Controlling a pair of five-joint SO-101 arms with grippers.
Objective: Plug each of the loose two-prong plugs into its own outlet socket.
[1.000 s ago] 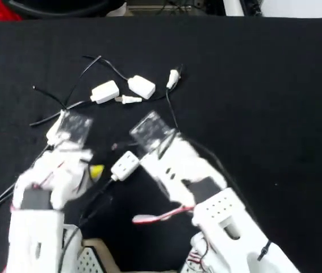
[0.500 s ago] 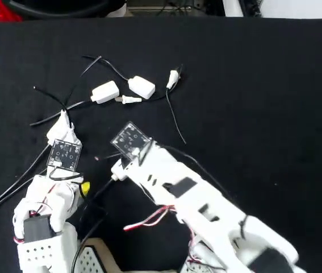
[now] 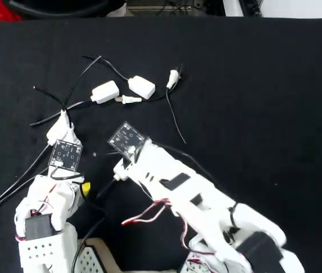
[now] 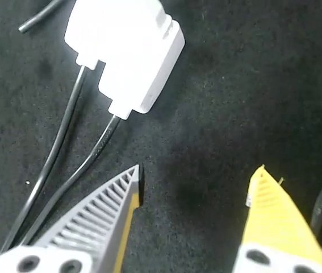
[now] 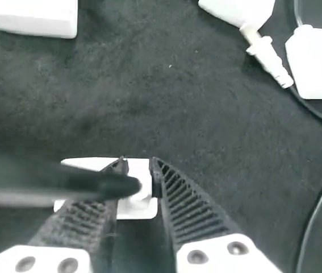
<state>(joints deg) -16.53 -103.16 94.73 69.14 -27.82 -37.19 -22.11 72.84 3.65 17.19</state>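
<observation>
Near the table's (image 3: 263, 85) front edge, left of its middle, a white socket block lies flat on the black cloth under the right gripper (image 5: 138, 166). The right wrist view gives the grip: two dark ribbed fingers (image 5: 186, 205) have closed to a narrow gap over the block, with a raised white part pinched between their tips. A blurred black cable (image 5: 36, 183) crosses in front of one finger. From above, the arm's own wrist covers those fingers, and the block's end sticks out beside it towards the left arm.

The left gripper (image 4: 199, 170) is spread wide with nothing between its grey finger (image 4: 107, 219) and its yellow one (image 4: 274, 210), only bare cloth. Just beyond the tips sits a two-part white block (image 4: 124, 48) with two black leads (image 4: 64, 187) running back past the grey finger. In the high view the same block is a small white shape near the table's left edge, just ahead of the left arm, and there I cannot tell that it has two parts.

Farther towards the back edge, left of centre, lie a first white socket block (image 3: 105, 91) and a second white socket block (image 3: 142, 87), close together but apart. A small pronged plug (image 3: 128, 99) sits just in front of the gap between them. Another small plug (image 3: 173, 78) lies to their right on a thin black wire (image 3: 175, 122).
</observation>
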